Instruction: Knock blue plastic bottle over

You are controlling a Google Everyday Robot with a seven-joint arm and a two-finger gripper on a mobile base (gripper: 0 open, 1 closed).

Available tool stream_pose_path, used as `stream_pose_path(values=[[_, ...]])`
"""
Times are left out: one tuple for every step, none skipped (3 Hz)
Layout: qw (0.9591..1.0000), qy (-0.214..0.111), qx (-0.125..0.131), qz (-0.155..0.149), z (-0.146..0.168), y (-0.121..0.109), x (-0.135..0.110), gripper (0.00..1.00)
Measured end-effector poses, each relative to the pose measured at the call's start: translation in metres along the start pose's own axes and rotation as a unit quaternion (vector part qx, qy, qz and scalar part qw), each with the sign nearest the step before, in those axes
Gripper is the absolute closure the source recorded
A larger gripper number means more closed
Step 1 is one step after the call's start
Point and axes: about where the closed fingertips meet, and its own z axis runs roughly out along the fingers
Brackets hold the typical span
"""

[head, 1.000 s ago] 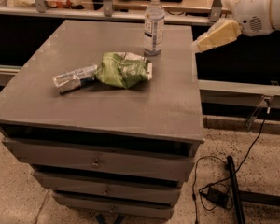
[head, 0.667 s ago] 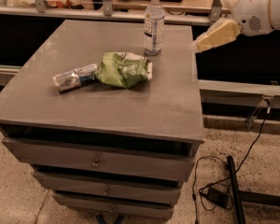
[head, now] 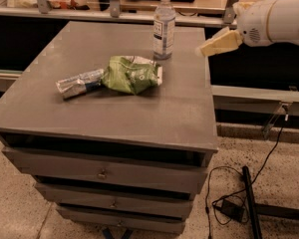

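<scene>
Knocking had not begun: the blue plastic bottle (head: 164, 26) stood upright, untouched, near the far edge of the counter (head: 139, 113). To its right, apart from it, the gripper (head: 207, 48) hovered, jaws open and empty; contact and toppling were still to do.

The gripper (head: 213, 46) hovers at the grey cabinet's (head: 139, 114) far right edge. The blue plastic bottle (head: 164, 28) stands upright near its tip, apparently apart.
</scene>
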Motion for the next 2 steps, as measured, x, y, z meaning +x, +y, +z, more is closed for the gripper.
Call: stream_pose_path(values=[[0.9994, -0.025, -0.005, 0.025, 0.043, -0.008, 0.010, 0.00], [0.9976, -0.038, -0.018, 0.054, 0.078, -0.006, 0.017, 0.00]])
